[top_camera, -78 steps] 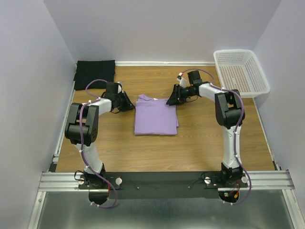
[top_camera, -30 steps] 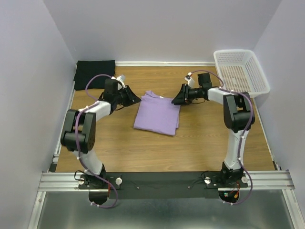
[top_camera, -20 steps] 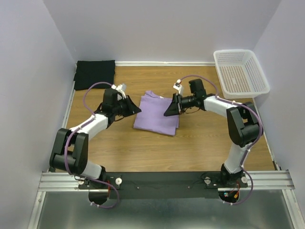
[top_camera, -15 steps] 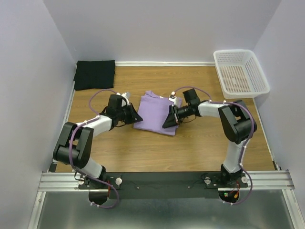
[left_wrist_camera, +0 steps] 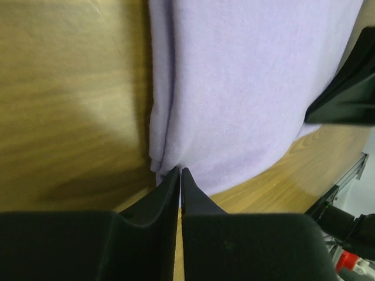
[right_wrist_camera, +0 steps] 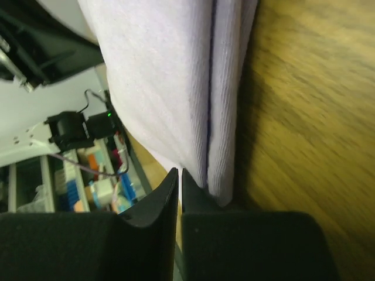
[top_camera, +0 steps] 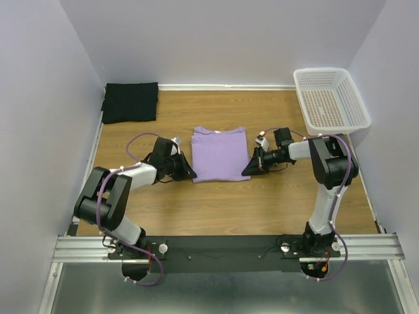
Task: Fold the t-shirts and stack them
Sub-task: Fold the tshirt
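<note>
The lavender t-shirt (top_camera: 219,154) lies folded and square in the middle of the table. My left gripper (top_camera: 192,176) sits low at its near-left corner. In the left wrist view that gripper (left_wrist_camera: 180,168) has its jaws drawn almost together, with the shirt's (left_wrist_camera: 246,88) bunched corner at the tips. My right gripper (top_camera: 247,173) is at the near-right corner. The right wrist view shows this gripper (right_wrist_camera: 179,170) closed to a thin slit on the edge of the folded layers (right_wrist_camera: 176,82). The black t-shirt (top_camera: 130,101) lies folded in the far left corner.
A white perforated basket (top_camera: 330,98) stands at the back right. Walls close in the table on the left, back and right. The metal rail (top_camera: 222,247) with both arm bases runs along the near edge.
Both grippers swung from the shirt's far side down to its near corners and their jaws closed. The lavender shirt, skewed a second ago, now lies square.
</note>
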Controlling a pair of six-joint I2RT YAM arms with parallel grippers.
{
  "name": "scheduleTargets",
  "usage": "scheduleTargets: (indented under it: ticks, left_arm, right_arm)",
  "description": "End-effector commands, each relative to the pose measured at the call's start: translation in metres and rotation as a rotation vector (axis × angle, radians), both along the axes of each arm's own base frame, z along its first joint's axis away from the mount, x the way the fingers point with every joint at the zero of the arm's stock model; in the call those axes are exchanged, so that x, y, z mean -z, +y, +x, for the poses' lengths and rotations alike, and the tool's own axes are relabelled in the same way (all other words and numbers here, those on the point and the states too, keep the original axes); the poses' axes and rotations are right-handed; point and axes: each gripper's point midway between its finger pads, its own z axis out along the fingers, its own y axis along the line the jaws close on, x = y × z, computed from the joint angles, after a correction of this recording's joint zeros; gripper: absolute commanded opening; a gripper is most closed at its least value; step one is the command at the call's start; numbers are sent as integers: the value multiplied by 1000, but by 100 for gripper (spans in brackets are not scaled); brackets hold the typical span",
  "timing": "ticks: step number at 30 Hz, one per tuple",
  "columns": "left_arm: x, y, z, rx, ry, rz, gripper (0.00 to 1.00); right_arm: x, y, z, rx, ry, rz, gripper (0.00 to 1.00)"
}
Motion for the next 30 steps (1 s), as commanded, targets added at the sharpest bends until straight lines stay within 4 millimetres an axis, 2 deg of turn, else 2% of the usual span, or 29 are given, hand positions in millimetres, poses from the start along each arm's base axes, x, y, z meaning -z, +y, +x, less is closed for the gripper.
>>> scheduleTargets:
  ticks: [1, 5, 7, 8, 11, 12, 13, 14, 15, 16, 18, 19, 20, 21, 22, 24, 26, 27, 29, 30]
  left_arm:
    - [-14, 5, -9, -22, -39, 48, 15]
    - [-54, 23, 4, -85, -164, 122, 24]
    - [-70, 43, 9, -141, -221, 214, 31]
    - [-84, 57, 14, -183, -267, 274, 33]
    - [-110, 85, 23, -285, -341, 385, 37]
    - [-123, 103, 25, -339, -385, 453, 39]
    - [-132, 111, 26, -370, -414, 475, 41]
    - [-150, 123, 28, -427, -467, 505, 42]
    - [-159, 128, 29, -452, -496, 517, 43]
    - [-167, 133, 30, -474, -525, 526, 46]
    - [-190, 146, 31, -536, -604, 546, 50]
    - [-196, 150, 31, -558, -629, 551, 51]
    - [-196, 154, 30, -574, -640, 563, 51]
    - [-204, 162, 29, -623, -670, 572, 51]
    - [-205, 167, 28, -645, -679, 579, 52]
    - [-206, 175, 25, -693, -695, 581, 55]
    - [-210, 180, 24, -716, -702, 581, 61]
    - [-211, 182, 24, -725, -705, 584, 65]
    - [-210, 188, 23, -741, -701, 598, 68]
    - [-211, 190, 23, -747, -702, 598, 70]
  right_arm:
    - [-15, -7, 15, 42, -117, -76, 13]
    - [-59, 8, 21, 28, -213, -34, 13]
    - [-82, 27, 18, -13, -263, -6, 13]
    - [-93, 46, 16, -51, -289, 4, 13]
    - [-106, 82, 13, -113, -323, 21, 13]
    - [-96, 102, 5, -154, -315, 17, 13]
    - [-93, 112, 3, -167, -316, 18, 13]
    - [-90, 124, 3, -182, -325, 22, 13]
    - [-83, 129, 4, -185, -317, 17, 13]
    - [-62, 131, 4, -188, -277, -2, 13]
    - [-46, 136, 7, -186, -259, 4, 13]
    - [-23, 135, 5, -191, -210, -17, 13]
    - [-13, 134, 3, -192, -189, -26, 12]
    - [-2, 133, 1, -196, -169, -34, 12]
    - [16, 130, -3, -201, -131, -52, 12]
    - [32, 127, -7, -202, -105, -72, 12]
    - [44, 123, -8, -193, -91, -99, 12]
    - [43, 122, -8, -191, -89, -99, 12]
    - [32, 124, -5, -183, -106, -91, 12]
    - [14, 127, 0, -176, -146, -75, 12]
